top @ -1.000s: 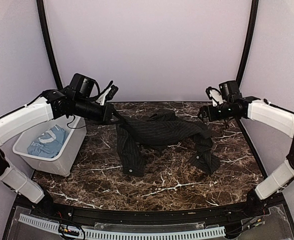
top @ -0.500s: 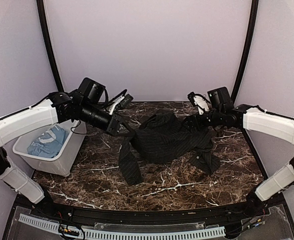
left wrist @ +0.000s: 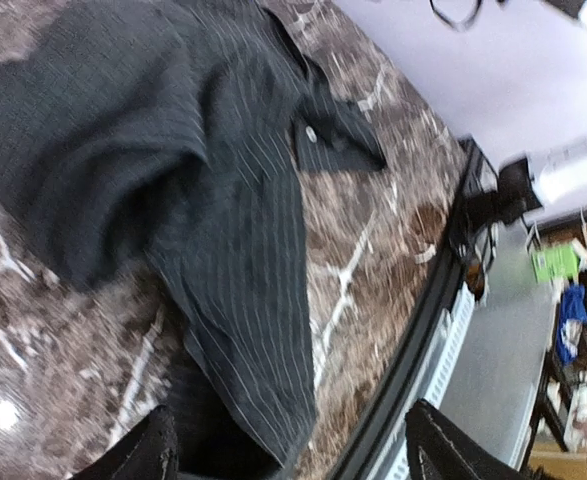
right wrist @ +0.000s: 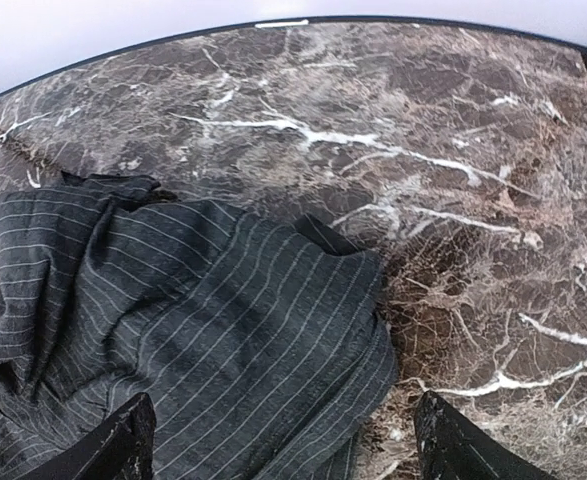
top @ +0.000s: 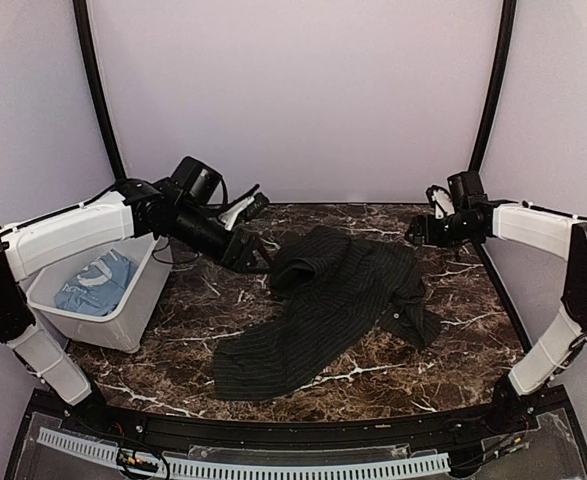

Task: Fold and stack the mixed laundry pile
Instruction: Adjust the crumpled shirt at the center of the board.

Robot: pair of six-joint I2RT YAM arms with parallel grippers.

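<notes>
Black pinstriped shirt (top: 323,300), top view: crumpled on the table (top: 473,335), bunched toward the back, with one long part trailing to the near left.
Hands, top view: left hand (top: 251,255) sits just beside the shirt's back-left bunch; right hand (top: 420,235) is near its back-right edge. Neither holds cloth.
White bin (top: 133,300), top view: stands off the table's left side and holds the light blue T-shirt (top: 93,283), loosely heaped.
Shirt, left wrist view: the pinstriped cloth (left wrist: 203,180) fills the left of the frame, with a buttoned tab (left wrist: 310,133), a cuff or a collar point, lying flat.
Left hand (left wrist: 298,450), left wrist view: fingers apart, nothing clamped.
Shirt, right wrist view: a folded-over corner (right wrist: 173,330) lies on the marble.
Right hand (right wrist: 288,445), right wrist view: fingers spread wide above that corner, empty.
Handling, judged: light, limp and thin, so it will sag and slide on the polished top. Take hold at the shoulder seams or collar, one hand on each side, to spread it flat before folding.
</notes>
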